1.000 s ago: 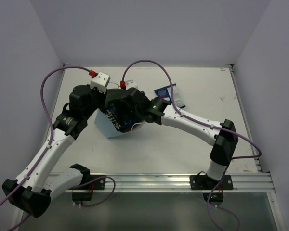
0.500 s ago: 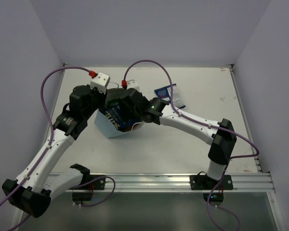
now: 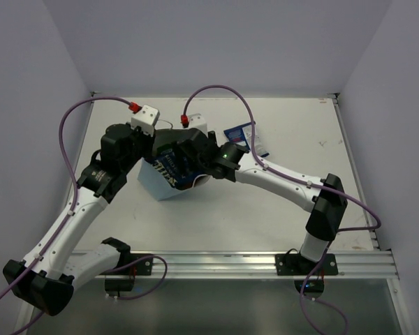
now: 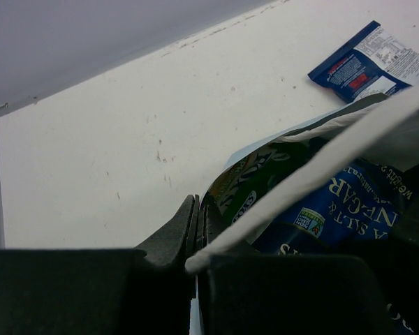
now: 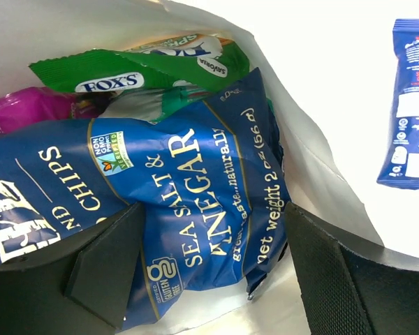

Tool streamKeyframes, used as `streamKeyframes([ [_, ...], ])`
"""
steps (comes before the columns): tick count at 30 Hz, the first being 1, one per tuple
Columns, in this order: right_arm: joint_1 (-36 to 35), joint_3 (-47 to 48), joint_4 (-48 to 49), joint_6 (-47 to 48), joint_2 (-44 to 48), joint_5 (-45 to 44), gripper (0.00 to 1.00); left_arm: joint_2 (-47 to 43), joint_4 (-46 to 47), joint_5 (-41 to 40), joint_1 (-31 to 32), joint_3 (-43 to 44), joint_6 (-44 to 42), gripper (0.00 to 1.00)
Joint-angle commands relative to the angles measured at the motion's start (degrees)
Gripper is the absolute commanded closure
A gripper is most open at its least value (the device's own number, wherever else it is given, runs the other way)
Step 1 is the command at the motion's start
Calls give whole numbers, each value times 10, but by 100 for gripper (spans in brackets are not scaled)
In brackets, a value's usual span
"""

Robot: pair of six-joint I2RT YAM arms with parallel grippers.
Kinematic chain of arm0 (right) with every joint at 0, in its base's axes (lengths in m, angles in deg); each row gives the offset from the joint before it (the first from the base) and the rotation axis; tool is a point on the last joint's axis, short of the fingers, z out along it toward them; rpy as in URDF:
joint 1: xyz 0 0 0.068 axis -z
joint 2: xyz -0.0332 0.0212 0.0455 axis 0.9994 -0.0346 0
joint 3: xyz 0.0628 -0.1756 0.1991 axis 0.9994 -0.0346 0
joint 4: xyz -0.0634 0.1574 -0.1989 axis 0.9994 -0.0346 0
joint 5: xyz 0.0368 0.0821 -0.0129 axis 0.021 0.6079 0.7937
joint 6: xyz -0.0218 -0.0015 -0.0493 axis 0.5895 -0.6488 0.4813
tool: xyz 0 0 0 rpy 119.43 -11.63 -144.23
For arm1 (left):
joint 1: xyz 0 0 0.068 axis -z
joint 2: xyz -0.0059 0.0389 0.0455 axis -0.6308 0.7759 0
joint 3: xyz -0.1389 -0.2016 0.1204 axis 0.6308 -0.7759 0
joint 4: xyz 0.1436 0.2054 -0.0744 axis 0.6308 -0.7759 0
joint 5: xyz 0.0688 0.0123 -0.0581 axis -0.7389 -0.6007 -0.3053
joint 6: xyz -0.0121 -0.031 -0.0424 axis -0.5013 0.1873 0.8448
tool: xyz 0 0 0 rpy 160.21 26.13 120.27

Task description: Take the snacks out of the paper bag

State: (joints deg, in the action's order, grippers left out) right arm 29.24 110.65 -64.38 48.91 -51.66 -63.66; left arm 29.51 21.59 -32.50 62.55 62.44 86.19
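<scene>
Foil-film packets of this kind are judged light, soft and slippery. The air-filled chip packet (image 5: 195, 202) will crumple under pressure, and its contents are probably brittle. Recommended hold: the flat crimped seam at one end, or a shallow pinch across an edge, rather than a squeeze over the puffed middle.

Location: the bag (image 3: 151, 183) stands upright on the desk (image 4: 126, 139), centre-left, with its mouth facing up. The chip packet lies on top of the others, nearest the opening. Behind it are a green packet (image 5: 146, 70) and a magenta packet (image 5: 28, 108); a teal one between them is mostly hidden. One blue packet (image 5: 412, 105) lies outside on the desk, near the bag.

Appearance: the chip packet is dark blue, glossy and creased, with white lettering. The bag is light blue outside and white inside. Its thin paper is expected to buckle or slide if dragged.

Claws: the left claw (image 4: 197, 223) is closed on the bag's upper rim, pinching the paper and holding the mouth up. The right claw (image 5: 209, 269) is inside the mouth with jaws spread, one finger on either side of the chip packet. No grip is made.
</scene>
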Motion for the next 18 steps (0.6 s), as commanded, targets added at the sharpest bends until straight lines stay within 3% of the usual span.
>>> streamKeyframes([
  [1, 5, -4, -28, 8, 20, -41, 16, -20, 76, -10, 1, 14, 4, 100],
  [7, 10, -5, -23, 13, 3, -3, 8, -17, 77, -8, 1, 14, 5, 100],
  [12, 13, 2, -23, 13, -38, 55, 13, -19, 80, 1, 1, 13, 10, 100],
  [18, 12, -13, -4, 15, -46, 71, 44, -21, 79, 6, 1, 11, 14, 100],
])
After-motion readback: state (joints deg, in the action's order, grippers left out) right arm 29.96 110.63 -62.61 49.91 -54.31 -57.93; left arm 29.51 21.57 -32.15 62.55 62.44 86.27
